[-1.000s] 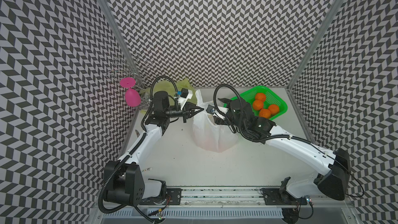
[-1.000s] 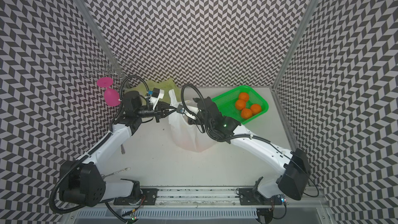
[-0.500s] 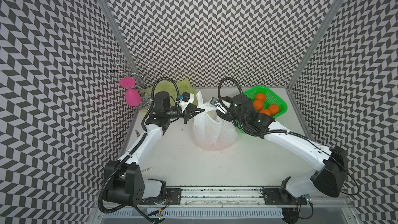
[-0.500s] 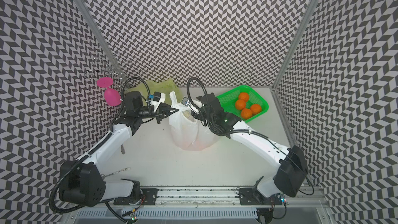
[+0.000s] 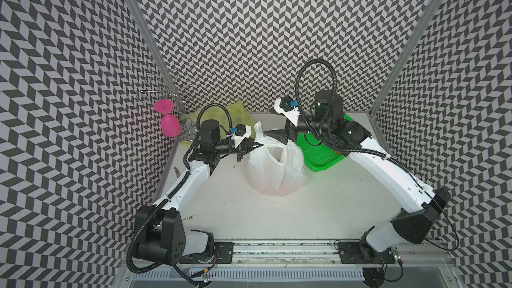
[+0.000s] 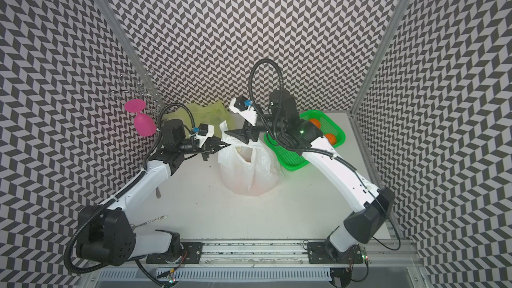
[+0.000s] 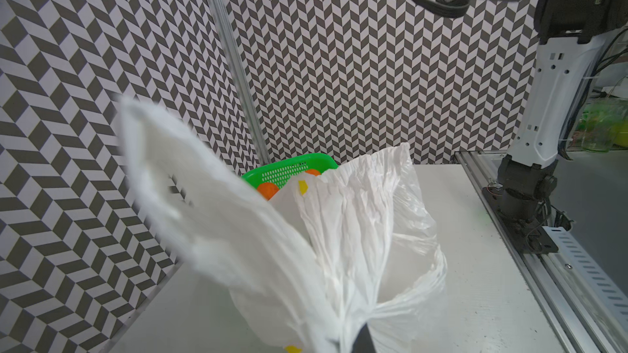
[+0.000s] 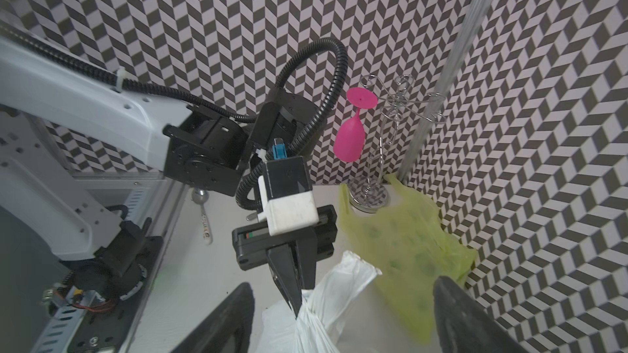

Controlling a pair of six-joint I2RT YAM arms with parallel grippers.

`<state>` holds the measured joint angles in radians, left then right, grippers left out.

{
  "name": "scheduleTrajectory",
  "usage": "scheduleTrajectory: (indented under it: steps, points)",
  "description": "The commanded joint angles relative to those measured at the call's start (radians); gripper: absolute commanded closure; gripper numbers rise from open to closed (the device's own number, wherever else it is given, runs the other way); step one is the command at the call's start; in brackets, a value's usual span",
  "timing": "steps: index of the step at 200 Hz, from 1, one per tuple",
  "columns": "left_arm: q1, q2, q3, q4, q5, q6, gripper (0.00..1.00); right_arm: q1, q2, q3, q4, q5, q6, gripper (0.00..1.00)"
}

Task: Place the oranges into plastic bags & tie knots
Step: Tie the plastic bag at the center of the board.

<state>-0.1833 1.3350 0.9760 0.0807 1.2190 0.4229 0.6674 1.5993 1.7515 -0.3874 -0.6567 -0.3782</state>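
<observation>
white bag [image 5: 277,173]: handle clamped in left pincer [image 5: 258,145]; right pincer [image 5: 277,137] spread, empty; free handle under it is best gathered whole.

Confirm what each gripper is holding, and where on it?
Left gripper is shut on the white bag, pinching its bunched handle strip at the top. Right gripper is open beside it, holding nothing.

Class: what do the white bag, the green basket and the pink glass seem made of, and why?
White bag: thin plastic film, translucent, crinkled and slumping. Green basket: rigid moulded plastic, glossy, with a mesh wall. Pink glass: probably plastic, opaque and matt, though coloured glass is possible.
</observation>
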Motion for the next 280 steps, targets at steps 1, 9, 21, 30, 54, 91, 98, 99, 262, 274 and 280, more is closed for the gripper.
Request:
scheduleTrajectory:
  steps: [1,9,21,30,54,91,98,99,262,274,280]
  points:
    - [-0.006,-0.022,-0.002,0.001,0.016,0.033,0.98,0.003,0.067,0.046,0.012,-0.124,0.085,0.18]
    - [-0.005,-0.023,-0.003,0.000,0.017,0.034,0.98,0.003,0.086,0.059,0.009,-0.129,0.088,0.18]
    - [-0.005,-0.023,-0.005,-0.001,0.018,0.034,0.98,0.003,0.102,0.065,0.010,-0.126,0.087,0.19]
    - [-0.006,-0.026,-0.006,-0.002,0.019,0.034,0.98,0.003,0.109,0.062,0.014,-0.120,0.081,0.20]
    - [-0.007,-0.027,-0.007,-0.002,0.021,0.036,0.99,0.002,0.138,0.073,0.019,-0.137,0.084,0.25]
    - [-0.007,-0.024,-0.007,-0.002,0.018,0.036,0.99,0.002,0.188,0.113,0.006,-0.174,0.090,0.43]
    - [-0.007,-0.023,-0.007,-0.004,0.017,0.036,0.99,0.002,0.192,0.116,0.010,-0.180,0.096,0.50]
    - [-0.007,-0.023,-0.007,-0.004,0.017,0.036,0.99,0.002,0.192,0.116,0.010,-0.181,0.097,0.50]
    - [-0.008,0.049,0.013,0.102,0.017,-0.138,0.71,-0.015,0.103,0.062,0.001,-0.258,0.099,1.00]
    - [-0.008,0.051,0.013,0.105,0.017,-0.141,0.70,-0.018,0.098,0.060,-0.002,-0.260,0.097,1.00]
    - [-0.007,0.052,0.013,0.107,0.019,-0.143,0.70,-0.019,0.095,0.057,-0.001,-0.261,0.098,1.00]
